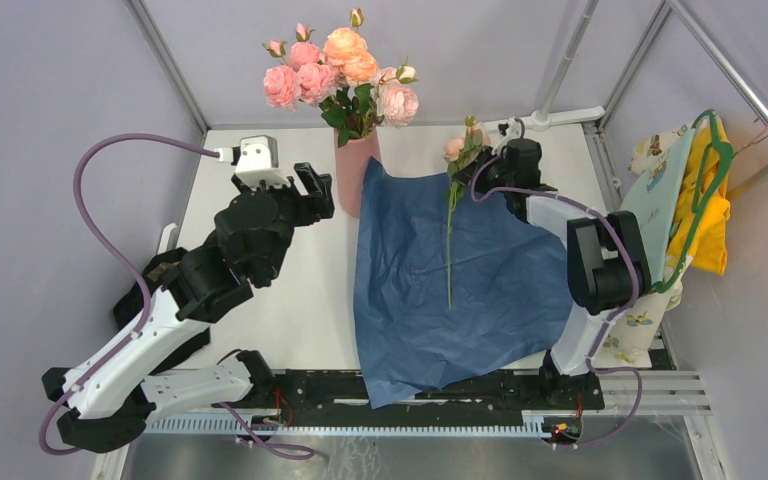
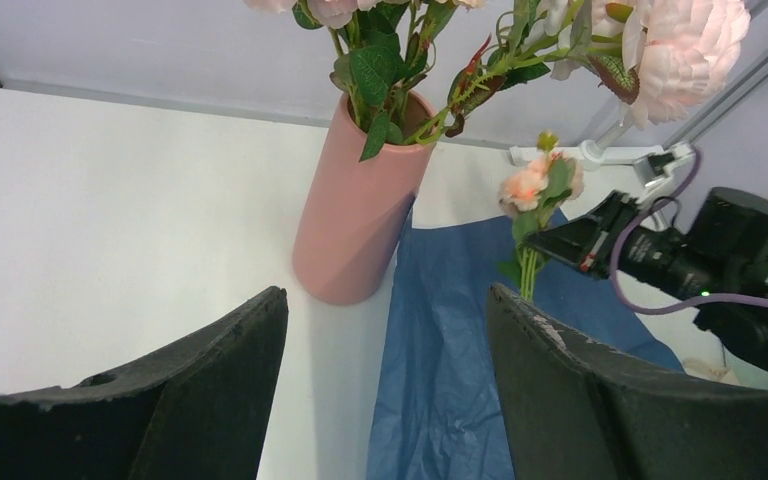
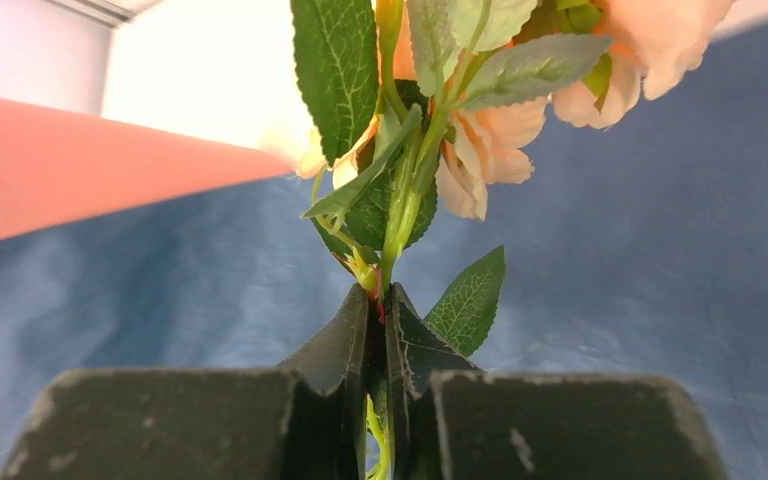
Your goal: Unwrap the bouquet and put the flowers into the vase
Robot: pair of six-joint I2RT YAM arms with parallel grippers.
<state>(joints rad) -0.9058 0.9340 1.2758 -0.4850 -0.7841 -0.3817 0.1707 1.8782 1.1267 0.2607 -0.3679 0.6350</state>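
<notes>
At the near edge of the tabletop, the blue paper sheet lies spread open, dark side up. Its near corner runs over the edge onto the black rail. From there it stretches toward the far edge, right of the middle, creased but mostly flat.

One rose lies lengthwise above the sheet, its long thin stem pointing back toward the near edge. You cannot tell whether the lower end of the stem touches the paper.

Your right end effector is over the far part of the sheet, pinched narrow on that stem just below the peach bloom. In the right wrist view both fingers press against the green stem, with leaves spreading on either side above them.

Your left end effector is left of the sheet with its fingers spread wide and nothing between them. It sits just beside the vase on its near-left side.

The vase stands upright near the far edge, about midway along it, with its base right at the sheet's far-left corner. The flowers, pink and peach roses with green leaves, stand in its mouth.

Along the right edge, yellow and pale-green cloth items hang beside your right arm.
</notes>
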